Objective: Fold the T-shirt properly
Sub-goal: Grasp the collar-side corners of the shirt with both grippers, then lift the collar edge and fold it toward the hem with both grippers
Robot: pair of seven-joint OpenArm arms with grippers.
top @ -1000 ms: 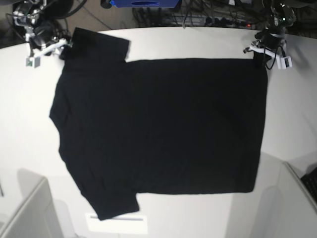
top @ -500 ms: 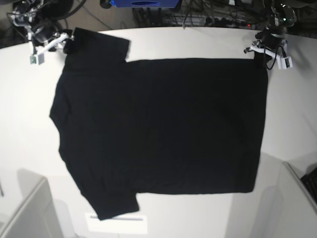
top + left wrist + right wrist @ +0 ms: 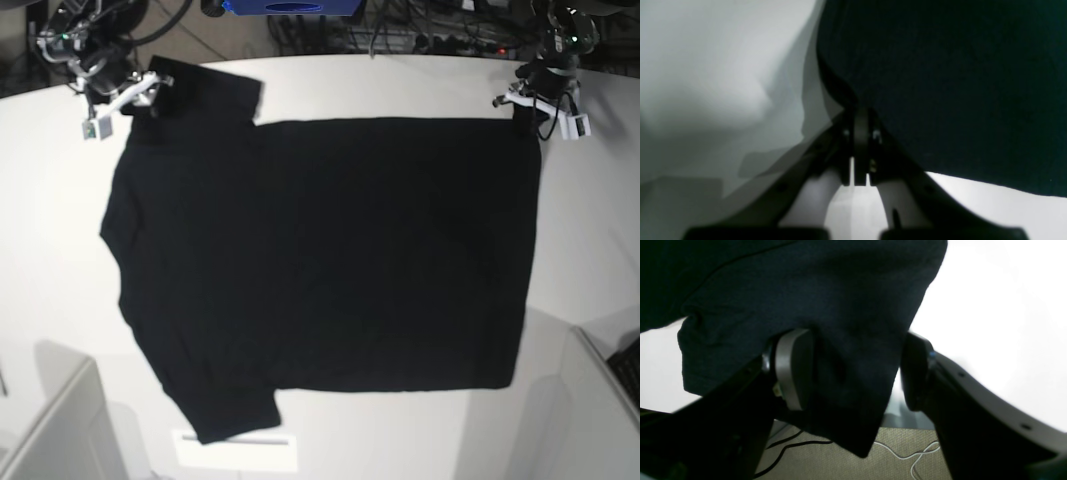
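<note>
The T-shirt (image 3: pixel 320 260) lies spread flat and plain side up over most of the white table (image 3: pixel 420 85), its hem running down the side under the left arm and its sleeves and neck end toward the right arm; one sleeve reaches up to the far edge of the table, the other points down toward the near edge, where a pale strip (image 3: pixel 235 450) peeks out from under it. At the far hem corner the left gripper (image 3: pixel 528 108) is pinched tight on the T-shirt (image 3: pixel 940 83): from its own wrist camera the left gripper (image 3: pixel 860 146) shows its two jaws pressed together with black cloth rising out of the tips and the white tabletop beside it. At the far sleeve the right gripper (image 3: pixel 128 95) stands with its jaws wide apart. Its wrist view shows the right gripper (image 3: pixel 857 373) straddling a hanging fold of the T-shirt (image 3: pixel 826 300), the cloth draped against one grey finger pad (image 3: pixel 791 368) while the opposite finger (image 3: pixel 917 373) sits just clear of the fabric edge, with cables (image 3: pixel 907 453) on the floor below.
</note>
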